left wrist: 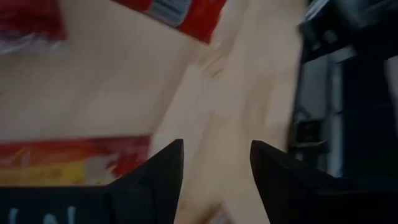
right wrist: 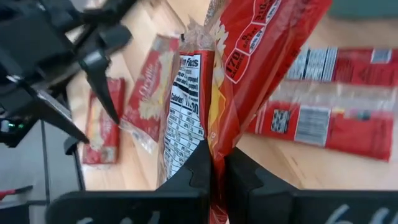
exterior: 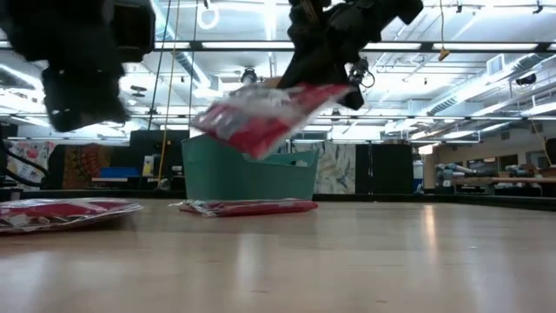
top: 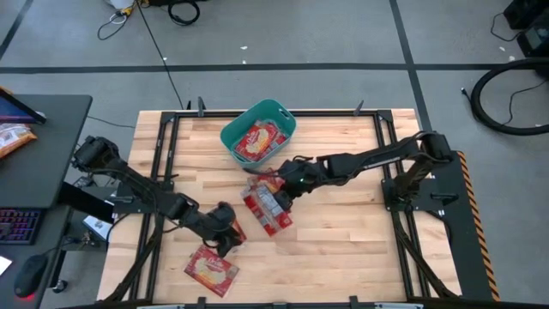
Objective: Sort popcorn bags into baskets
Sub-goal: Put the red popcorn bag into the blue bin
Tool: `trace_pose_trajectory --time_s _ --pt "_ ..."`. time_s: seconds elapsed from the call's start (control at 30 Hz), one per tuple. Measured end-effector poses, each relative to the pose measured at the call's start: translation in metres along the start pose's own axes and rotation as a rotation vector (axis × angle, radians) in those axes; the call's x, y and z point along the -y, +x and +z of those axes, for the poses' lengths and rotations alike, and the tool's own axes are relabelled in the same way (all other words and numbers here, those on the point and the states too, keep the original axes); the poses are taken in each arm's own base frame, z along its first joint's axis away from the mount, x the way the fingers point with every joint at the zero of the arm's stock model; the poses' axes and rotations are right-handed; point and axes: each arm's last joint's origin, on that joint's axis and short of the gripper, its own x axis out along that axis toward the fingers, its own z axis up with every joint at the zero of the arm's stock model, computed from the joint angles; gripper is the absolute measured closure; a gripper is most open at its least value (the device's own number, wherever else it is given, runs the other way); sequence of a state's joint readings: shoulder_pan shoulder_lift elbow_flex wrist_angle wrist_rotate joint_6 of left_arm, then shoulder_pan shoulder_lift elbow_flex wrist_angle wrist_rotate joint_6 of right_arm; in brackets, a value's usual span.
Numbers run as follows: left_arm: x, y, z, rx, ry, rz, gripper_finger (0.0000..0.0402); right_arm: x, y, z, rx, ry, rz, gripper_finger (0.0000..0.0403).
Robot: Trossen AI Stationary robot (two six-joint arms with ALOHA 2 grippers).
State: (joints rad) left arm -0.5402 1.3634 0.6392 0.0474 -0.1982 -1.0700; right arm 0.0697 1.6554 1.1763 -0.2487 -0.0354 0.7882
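The teal basket [top: 230, 130] stands at the table's far middle with popcorn bags [top: 257, 139] inside. My right gripper [top: 287, 183] hovers just in front of it, shut on a red popcorn bag [exterior: 269, 117]. Another bag [exterior: 248, 207] lies flat on the table below the held one. Toward the near left, my left gripper [top: 227, 232] stands open over the wood with nothing between its fingers [left wrist: 155, 171]. A bag [left wrist: 68, 162] lies beside it, and one more [top: 213, 268] lies near the front edge. My right gripper pinches one end of the bag [right wrist: 214, 146] between its two shut fingers. The fingers slant down from the table's right side. The bag is lifted clear of the table and hangs tilted, its free end [exterior: 217, 122] lower than the held end.
Dark frame rails [top: 159, 184] run along the table's left and right sides. A black desk [top: 43, 154] with a keyboard and an orange-and-white packet [top: 13, 137] stands left of the table. Bare wood [top: 343, 249] lies at the near right.
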Motion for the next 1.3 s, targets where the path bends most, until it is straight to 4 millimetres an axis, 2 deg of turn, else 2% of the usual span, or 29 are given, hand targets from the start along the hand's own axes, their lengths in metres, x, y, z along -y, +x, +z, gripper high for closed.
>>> trace_pose_trajectory --time_s 0.27,0.6,0.77,1.0,1.3 --pt "0.011 -0.009 0.034 0.182 -0.041 -0.183 0.0212 0.004 -0.033 0.018 0.084 -0.012 -0.001 0.0380" --pt "0.007 -0.037 0.069 0.357 -0.080 -0.236 0.0212 0.012 -0.073 0.038 0.199 -0.059 -0.012 0.0380" --pt "0.001 -0.048 0.084 0.493 -0.121 -0.183 0.0211 0.017 -0.090 0.047 0.252 -0.080 -0.012 0.0380" --pt "-0.004 -0.054 0.104 0.558 -0.144 -0.173 0.0207 0.027 -0.100 0.057 0.275 -0.105 -0.005 0.0380" --pt "-0.006 -0.061 0.126 0.646 -0.043 -0.110 0.0152 0.036 -0.110 0.065 0.288 -0.140 0.017 0.0380"
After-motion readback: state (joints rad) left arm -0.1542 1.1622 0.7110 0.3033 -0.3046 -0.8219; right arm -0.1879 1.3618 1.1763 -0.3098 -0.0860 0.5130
